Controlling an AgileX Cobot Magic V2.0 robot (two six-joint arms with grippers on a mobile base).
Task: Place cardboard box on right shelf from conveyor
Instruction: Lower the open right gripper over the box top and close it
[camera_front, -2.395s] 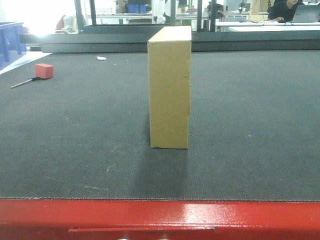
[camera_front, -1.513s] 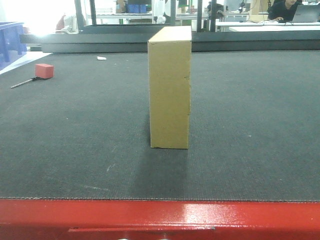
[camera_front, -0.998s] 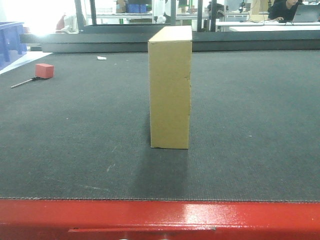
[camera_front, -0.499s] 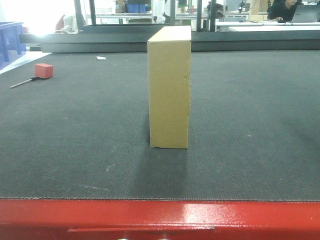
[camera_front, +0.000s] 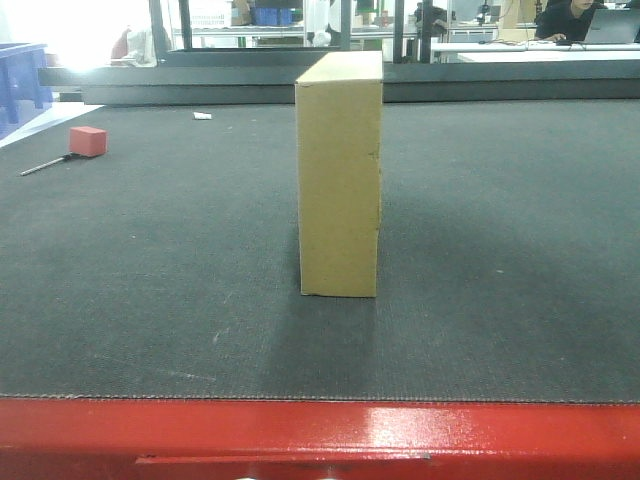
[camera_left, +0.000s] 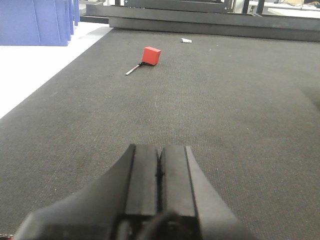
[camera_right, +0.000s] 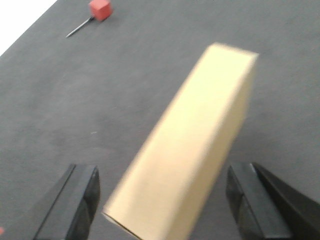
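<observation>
Still, the tall tan cardboard box (camera_front: 340, 175) has not budged; it stands upright on the dark grey textured conveyor belt (camera_front: 150, 300). My right gripper (camera_right: 167, 200) is spread wide and empty, framing the box, though the blur hides how close it is. My left gripper (camera_left: 159, 170) is closed on nothing. The grasp is still to come.

Conveyor (camera_front: 500, 250): dark grey textured belt, with a glossy red frame edge (camera_front: 320, 435) along the near side. Cardboard box (camera_front: 340, 175) stands upright at belt centre. Far left lies a small red block (camera_front: 88, 141), with a thin rod (camera_front: 45, 165) just beside it. A white scrap (camera_front: 203, 116) lies farther back.
</observation>
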